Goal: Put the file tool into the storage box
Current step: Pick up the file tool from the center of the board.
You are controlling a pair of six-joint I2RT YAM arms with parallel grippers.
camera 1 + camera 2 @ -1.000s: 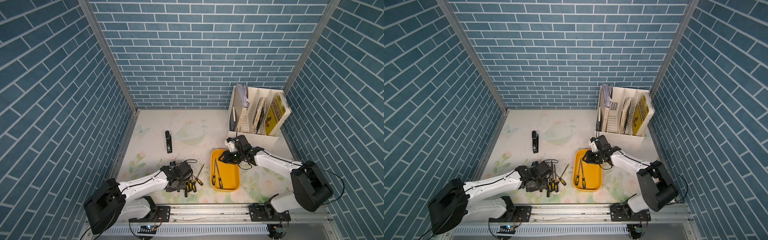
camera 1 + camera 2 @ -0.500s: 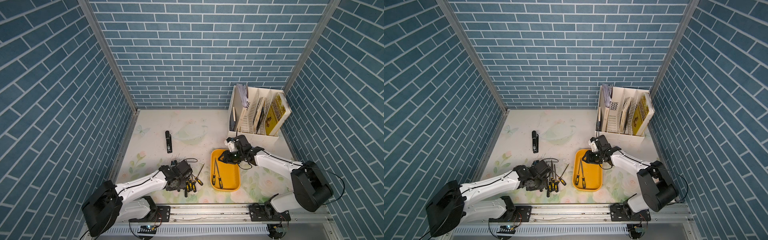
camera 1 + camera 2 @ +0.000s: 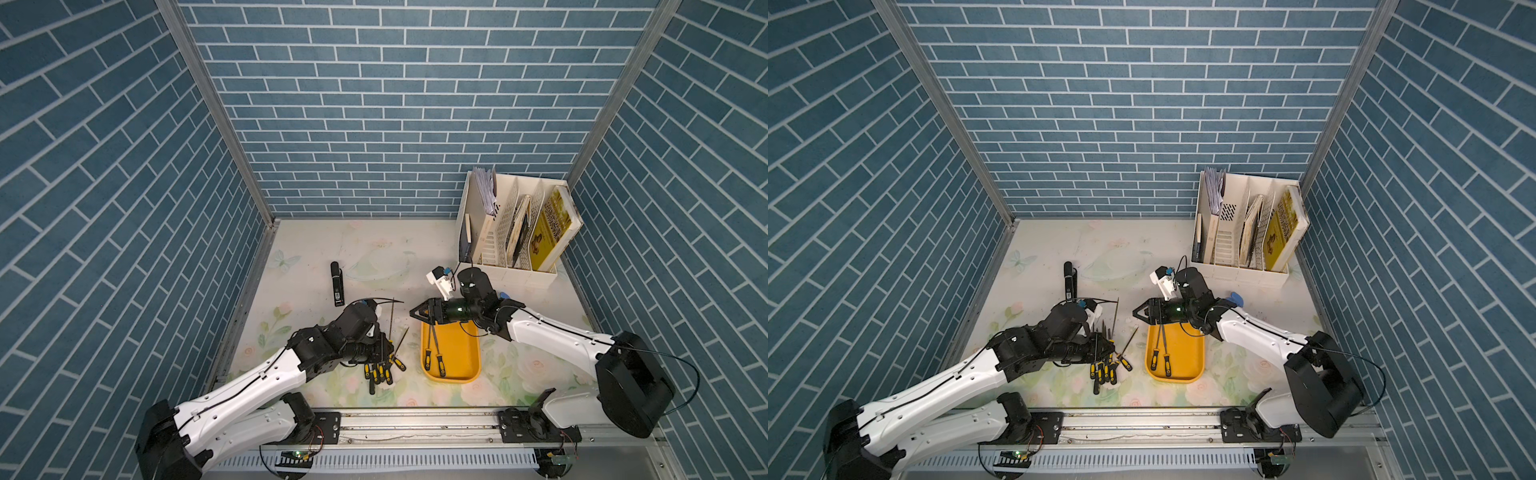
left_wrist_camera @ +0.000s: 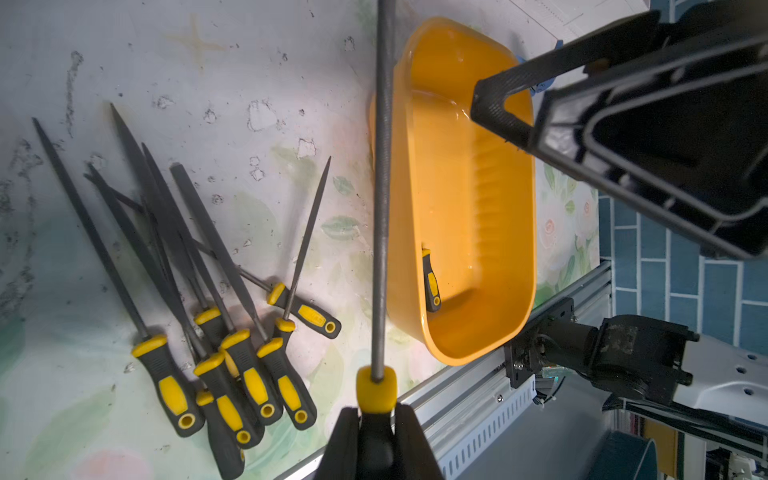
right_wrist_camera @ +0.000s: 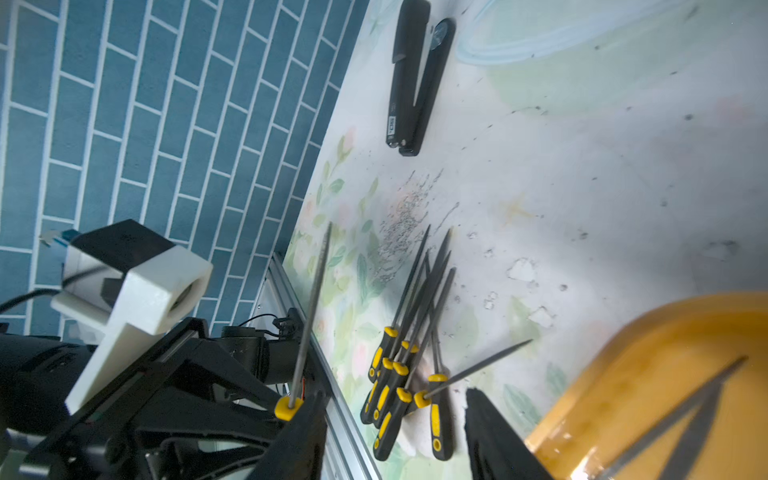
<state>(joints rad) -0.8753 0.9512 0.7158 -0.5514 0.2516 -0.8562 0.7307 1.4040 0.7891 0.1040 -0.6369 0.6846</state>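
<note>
Moved: left gripper (image 4: 376,411) has closed on the held file (image 4: 382,208) and lifted it from the pile of files (image 3: 378,372). The right gripper (image 3: 415,313) has swung across the far end of the storage box (image 3: 465,357) toward 9 o'clock, with its jaws wider.
Left jaws: clamped tight on the held file's black-and-yellow handle. The shaft points toward 12 o'clock, raised off the table.
Right jaws: spread apart with nothing between them, above the box's 11 o'clock corner.
Storage box: yellow-orange, at 3 o'clock of the left gripper, its long side running 12 to 6.
Files in box (image 3: 439,363): two, along its 9 o'clock wall, handles toward 6 o'clock.
Pile of files: on the table at 9 o'clock of the box, handles toward 6 o'clock.
Loose file (image 3: 402,344): tilted, between pile and box.
Stapler (image 3: 336,284): black, at 11 o'clock of the pile, well apart.
Book rack (image 3: 505,276): white, at 1 o'clock of the box.
</note>
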